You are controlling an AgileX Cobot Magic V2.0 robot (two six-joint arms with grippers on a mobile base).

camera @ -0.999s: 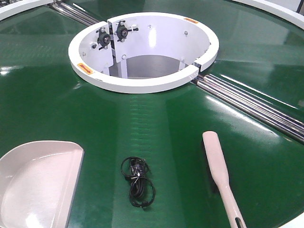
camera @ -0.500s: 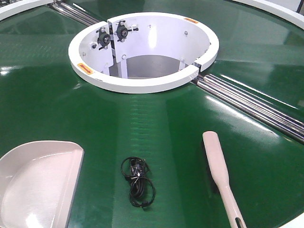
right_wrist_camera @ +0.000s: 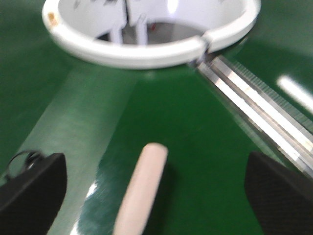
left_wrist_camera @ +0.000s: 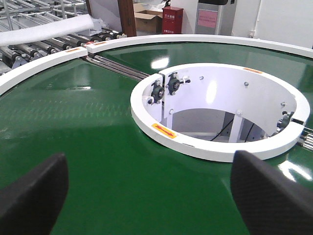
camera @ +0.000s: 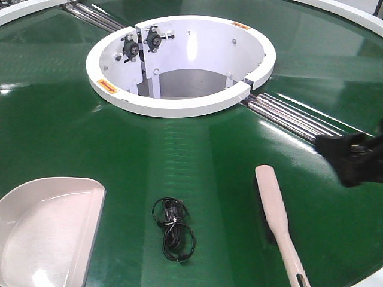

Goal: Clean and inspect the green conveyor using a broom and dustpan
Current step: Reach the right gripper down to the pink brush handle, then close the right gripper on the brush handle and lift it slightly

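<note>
The green conveyor (camera: 72, 125) curves around a white hub. The pale beige-pink broom (camera: 273, 203) lies on it at the front right, handle toward the near edge. The dustpan (camera: 48, 230) rests at the front left, empty. My right gripper (camera: 352, 156) reaches in from the right edge, blurred, apart from the broom's far end. In the right wrist view its fingers (right_wrist_camera: 30, 192) are spread wide and the broom (right_wrist_camera: 143, 188) lies on the belt below, between them and untouched. My left gripper (left_wrist_camera: 151, 200) is open over bare belt (left_wrist_camera: 98, 147).
A coiled black cable (camera: 173, 228) lies on the belt between dustpan and broom. The white ring hub (camera: 179, 106) stands in the middle, open inside. Steel rollers (camera: 311, 128) run from the hub toward the right. Another roller seam (left_wrist_camera: 117, 68) lies far left.
My right gripper has come into the front view from the right edge, where nothing showed before. Broom, dustpan and cable have not moved.
</note>
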